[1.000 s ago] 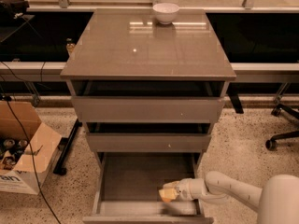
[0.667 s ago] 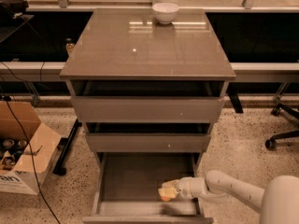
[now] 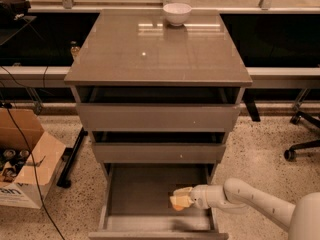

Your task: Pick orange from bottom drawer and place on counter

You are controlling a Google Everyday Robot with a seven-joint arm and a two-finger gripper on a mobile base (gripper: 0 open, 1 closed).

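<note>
Orange (image 3: 177, 207): small, round, only a sliver of orange colour shows, mostly covered by the cream gripper (image 3: 180, 200). It is held up in the bottom drawer (image 3: 140, 189), above the right side of the flat grey floor, close to the right wall and nearer the front than the back. The gripper is inside the drawer right on the orange, wrapped over it; it is clamped on the fruit. White arm (image 3: 250, 201) comes in from the lower right over the drawer's right wall. Against the earlier frames little differs: gripper and orange are a little higher, arm pose much the same, drawers as far out as before, white bowl (image 3: 177, 13) unmoved. Bottom drawer is pulled well out; middle drawer (image 3: 157, 153) and top drawer (image 3: 157, 117) are out only a little and overhang the rear of the bottom one, so open room lies above the front half. Left part of the drawer floor is bare. Worktop (image 3: 155, 59) is glossy grey-brown with glare; the bowl stands at its far edge near centre, the rest of the slab free. Cardboard box (image 3: 25, 169) on the floor at left, chair base (image 3: 302, 144) at right, both apart from the cabinet.
</note>
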